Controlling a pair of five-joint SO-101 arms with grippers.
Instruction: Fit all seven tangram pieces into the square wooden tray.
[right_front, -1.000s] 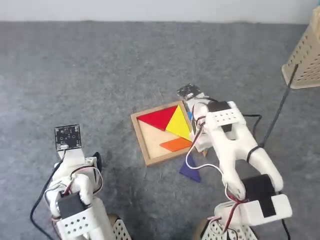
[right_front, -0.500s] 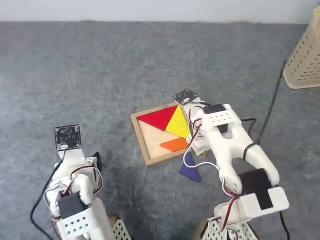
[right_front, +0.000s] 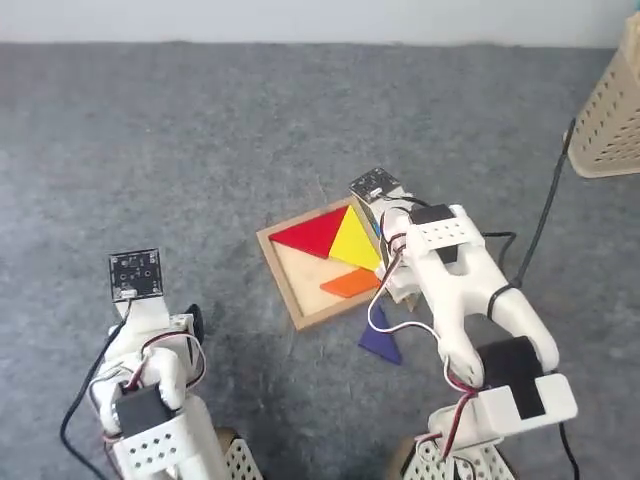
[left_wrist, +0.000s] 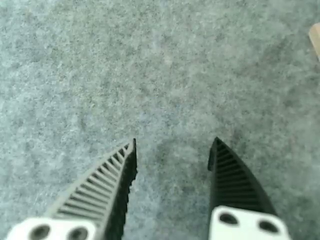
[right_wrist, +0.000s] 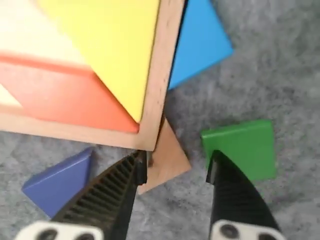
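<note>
The square wooden tray (right_front: 276, 270) holds a red triangle (right_front: 312, 235), a yellow triangle (right_front: 355, 243) and an orange parallelogram (right_front: 350, 284). My right arm (right_front: 440, 240) hangs over the tray's right edge. My right gripper (right_wrist: 177, 160) is open just above a tan triangle (right_wrist: 170, 159) that lies against the tray's rim (right_wrist: 164, 85). A green square (right_wrist: 242, 147), a blue piece (right_wrist: 200, 42) and a violet triangle (right_front: 380, 337) lie on the carpet outside the tray. My left gripper (left_wrist: 175, 145) is open over bare carpet at the lower left.
Grey carpet covers the whole table. A perforated beige basket (right_front: 610, 110) stands at the far right, with a black cable (right_front: 545, 225) running from it toward the right arm. The left arm (right_front: 150, 370) sits folded well away from the tray.
The right arm has swung slightly at the tray's right edge, and the tray has shifted a little to the left. The left arm has not moved.
</note>
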